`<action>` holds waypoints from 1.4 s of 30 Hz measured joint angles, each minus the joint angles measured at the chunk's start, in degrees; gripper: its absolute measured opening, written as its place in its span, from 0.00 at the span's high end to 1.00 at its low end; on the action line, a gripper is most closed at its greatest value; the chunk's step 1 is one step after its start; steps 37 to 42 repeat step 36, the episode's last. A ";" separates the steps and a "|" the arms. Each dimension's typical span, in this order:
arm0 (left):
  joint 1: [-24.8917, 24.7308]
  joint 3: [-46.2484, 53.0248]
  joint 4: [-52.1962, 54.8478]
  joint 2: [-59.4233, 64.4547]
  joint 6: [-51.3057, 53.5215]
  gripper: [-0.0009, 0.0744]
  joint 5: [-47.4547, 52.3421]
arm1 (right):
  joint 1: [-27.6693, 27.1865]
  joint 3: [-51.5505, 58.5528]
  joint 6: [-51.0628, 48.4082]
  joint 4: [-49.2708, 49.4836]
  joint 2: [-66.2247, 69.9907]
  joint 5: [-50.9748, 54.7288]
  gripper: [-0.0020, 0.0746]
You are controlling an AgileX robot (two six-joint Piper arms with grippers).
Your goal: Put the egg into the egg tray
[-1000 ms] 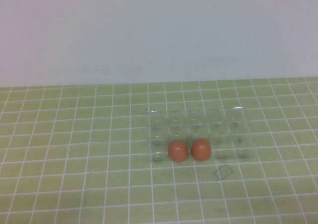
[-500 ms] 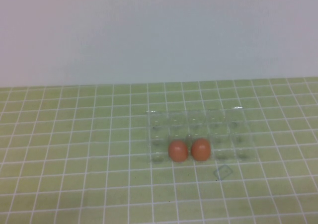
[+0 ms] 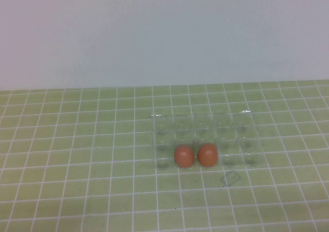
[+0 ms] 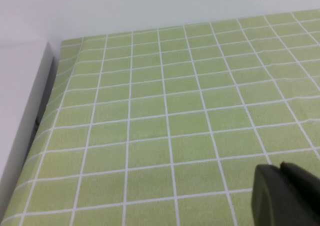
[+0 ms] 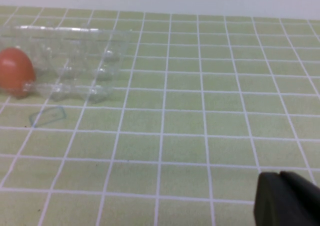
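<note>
The clear plastic egg tray point(image 3: 247, 113) lies on the green checked mat, right of centre. Two orange-brown eggs sit side by side in its near row: one egg point(image 3: 184, 156) on the left, the other egg point(image 3: 207, 154) on the right. The right wrist view shows the tray point(image 5: 70, 35) and one egg point(image 5: 16, 71) in it. Neither arm shows in the high view. My left gripper point(image 4: 281, 167) is shut and empty over bare mat, far from the tray. My right gripper point(image 5: 280, 175) is shut and empty, well apart from the tray.
A small clear plastic scrap point(image 3: 230, 178) lies on the mat just in front of the tray; it also shows in the right wrist view point(image 5: 47, 115). A white wall point(image 3: 164, 36) bounds the far side. A white edge point(image 4: 25, 116) borders the mat by the left gripper.
</note>
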 joint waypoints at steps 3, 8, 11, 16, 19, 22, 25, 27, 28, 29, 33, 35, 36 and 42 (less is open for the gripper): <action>0.00 0.00 0.00 0.00 0.00 0.99 0.00 | 0.00 0.00 1.67 -1.28 0.00 -0.11 0.98; 0.00 0.00 0.00 0.00 0.00 0.99 0.00 | 0.00 0.00 2.15 -2.46 0.00 -0.22 0.98; 0.00 0.00 0.00 0.00 0.00 0.99 0.00 | 0.00 0.00 2.03 -2.69 0.00 -0.22 0.98; 0.00 0.00 0.00 0.00 0.00 0.99 0.00 | 0.00 0.00 1.34 -2.79 0.00 -0.22 0.98; 0.00 0.00 0.00 0.00 0.00 0.99 0.00 | 0.00 0.00 1.24 -2.79 0.00 -0.22 0.98; 0.00 0.00 0.00 0.00 0.00 0.99 0.00 | 0.00 0.00 1.11 -2.79 0.00 -0.22 0.98; 0.00 0.00 0.00 0.00 0.00 0.99 0.00 | 0.00 0.00 0.94 -2.79 0.00 -0.22 0.98; 0.00 0.00 0.00 0.00 0.00 0.99 0.00 | 0.00 0.00 0.84 -2.79 0.00 -0.22 0.98; 0.00 0.00 0.00 0.00 0.00 0.99 0.00 | 0.00 0.00 0.84 -2.79 0.00 -0.22 0.98; 0.00 0.00 0.00 0.00 0.00 0.99 0.00 | 0.00 0.00 0.84 -2.79 0.00 -0.22 0.98; 0.00 0.00 0.00 0.00 0.00 0.99 0.00 | 0.00 0.00 0.84 -2.79 0.00 -0.22 0.98; 0.00 0.00 0.00 0.00 0.00 0.99 0.00 | 0.00 0.00 0.84 -2.79 0.00 -0.22 0.98; 0.00 0.00 0.00 0.00 0.00 0.99 0.00 | 0.00 0.00 0.84 -2.79 0.00 -0.22 0.98; 0.00 0.00 0.00 0.00 0.00 0.99 0.00 | 0.00 0.00 0.84 -2.79 0.00 -0.22 0.98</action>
